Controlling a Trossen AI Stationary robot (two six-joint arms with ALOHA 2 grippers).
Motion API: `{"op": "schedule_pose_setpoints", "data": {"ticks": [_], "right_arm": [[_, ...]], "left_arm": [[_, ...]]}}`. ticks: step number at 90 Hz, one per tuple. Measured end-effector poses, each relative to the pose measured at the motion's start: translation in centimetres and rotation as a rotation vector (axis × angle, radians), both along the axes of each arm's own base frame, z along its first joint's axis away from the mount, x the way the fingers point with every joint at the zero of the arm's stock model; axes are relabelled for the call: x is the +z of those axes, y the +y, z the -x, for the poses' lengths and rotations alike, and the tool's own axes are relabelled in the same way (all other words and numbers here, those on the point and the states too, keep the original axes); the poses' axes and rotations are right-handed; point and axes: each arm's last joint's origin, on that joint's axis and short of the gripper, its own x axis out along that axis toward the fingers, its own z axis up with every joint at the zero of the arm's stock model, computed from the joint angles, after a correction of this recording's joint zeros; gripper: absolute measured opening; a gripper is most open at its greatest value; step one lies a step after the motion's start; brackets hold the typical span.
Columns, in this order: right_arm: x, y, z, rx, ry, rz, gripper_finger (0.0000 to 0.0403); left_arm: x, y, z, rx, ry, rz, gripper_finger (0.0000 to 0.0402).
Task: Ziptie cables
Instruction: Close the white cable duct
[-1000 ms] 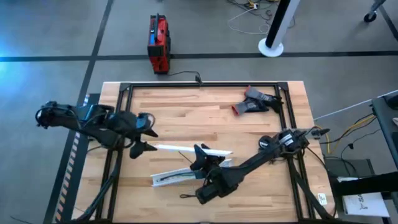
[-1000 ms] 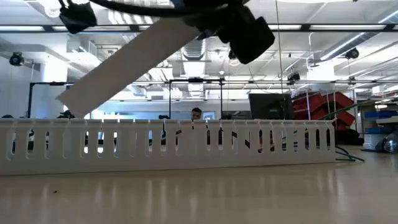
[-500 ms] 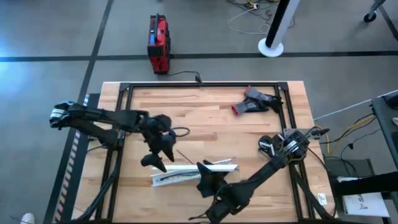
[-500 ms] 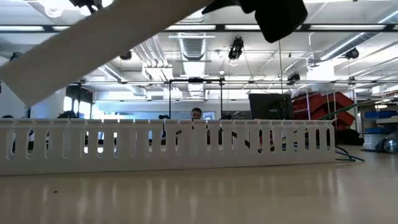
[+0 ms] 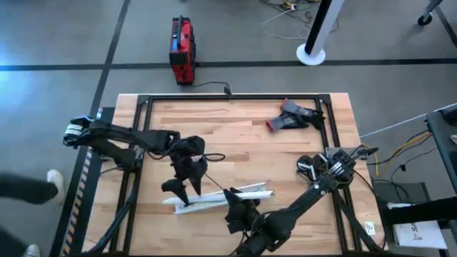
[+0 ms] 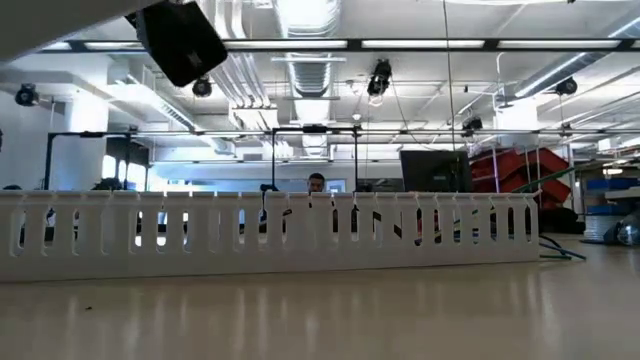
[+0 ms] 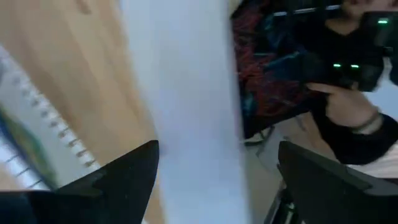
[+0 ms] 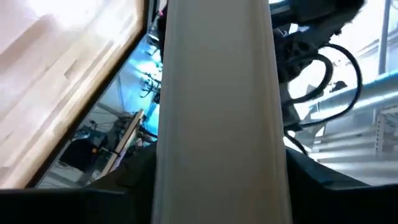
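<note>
Overhead, a wooden table [image 5: 235, 118] is being reached across by two dark arms. A long white slotted channel [image 6: 300, 235] is lying on it, directly below both grippers. A flat white strip [image 8: 217, 112] is being held just above the channel. It is being clamped by the right gripper [image 5: 235, 212], whose jaws are filled by its full width. The left gripper [image 5: 178, 191] is being held over the strip's other end, jaws spread wide, with the strip between them and a gap on one side. A greenish streak, possibly the cables [image 7: 25, 146], is being glimpsed inside the channel, beside the left jaws. The ziptie cannot be told.
</note>
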Motion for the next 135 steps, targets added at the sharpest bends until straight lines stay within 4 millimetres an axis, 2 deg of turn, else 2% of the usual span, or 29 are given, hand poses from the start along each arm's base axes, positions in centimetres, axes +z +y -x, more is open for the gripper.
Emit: {"op": "schedule_pose_setpoints", "data": {"ticks": [36,46,109,135], "right_arm": [[0.4,0.1,-0.1,0.006,0.011,0.002,0.0208],[1.1,0.2,-0.3,0.01,-0.008,-0.021,0.0208],[1.1,-0.5,-1.1,0.039,0.085,-0.011,0.0208],[1.8,-0.5,-1.4,0.043,0.09,-0.007,0.0208]], "left_arm": [[-2.7,-0.4,0.4,0.013,0.038,0.079,0.0311],[-3.1,-0.5,0.5,0.005,0.043,0.105,0.0311],[-4.2,-1.6,1.1,-0.054,-0.01,0.095,0.0311],[-4.9,-1.8,1.4,-0.067,-0.022,0.108,0.0311]]}}
